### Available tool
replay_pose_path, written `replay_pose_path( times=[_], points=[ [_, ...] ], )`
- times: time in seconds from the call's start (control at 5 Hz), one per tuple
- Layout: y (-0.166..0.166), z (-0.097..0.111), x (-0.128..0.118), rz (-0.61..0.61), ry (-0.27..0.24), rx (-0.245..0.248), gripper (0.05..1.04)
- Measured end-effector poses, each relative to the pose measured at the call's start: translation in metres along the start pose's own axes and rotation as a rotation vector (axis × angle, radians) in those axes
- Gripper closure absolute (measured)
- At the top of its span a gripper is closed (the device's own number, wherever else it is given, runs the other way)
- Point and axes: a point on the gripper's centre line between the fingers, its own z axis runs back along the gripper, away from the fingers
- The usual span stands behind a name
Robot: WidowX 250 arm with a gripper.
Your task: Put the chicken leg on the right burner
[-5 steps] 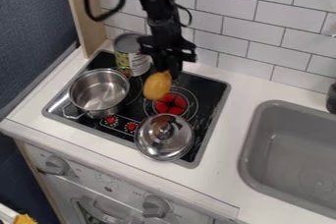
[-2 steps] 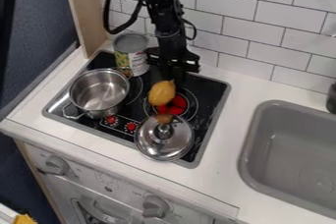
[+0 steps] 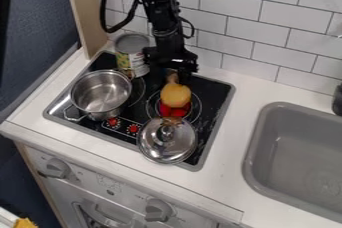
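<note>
Standing on the left side of the black glass cooktop (image 3: 212,99) with its grey rim, a round, shiny steel pot (image 3: 100,89) holds nothing visible. Just behind it and a little to the right is an upright, cylindrical metal can (image 3: 131,54) with a printed label. Toward the front, a round, shiny metal lid (image 3: 157,147) with a central knob lies on the cooktop. Behind that lid, the yellow-brown, rounded chicken leg (image 3: 176,95) is over the red-centred right burner (image 3: 165,111), its thick part toward the lid and its narrow end pointing up and back. The black gripper (image 3: 175,72) hangs directly behind and above the leg, right at that narrow end; it has let go of the leg. Farther right, the grey, rectangular sink (image 3: 294,147) is set into the white desk (image 3: 244,117).
</note>
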Motion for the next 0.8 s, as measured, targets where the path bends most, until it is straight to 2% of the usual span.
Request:
replay_pose_path(
  times=[0.2, 0.6, 0.8],
  points=[
    [-0.003, 0.014, 0.002, -0.003, -0.021, -0.002, 0.073],
    [-0.017, 0.067, 0.004, -0.043, -0.126, -0.046, 0.083],
    [-0.017, 0.071, 0.005, -0.048, -0.135, -0.045, 0.083]
  ],
)
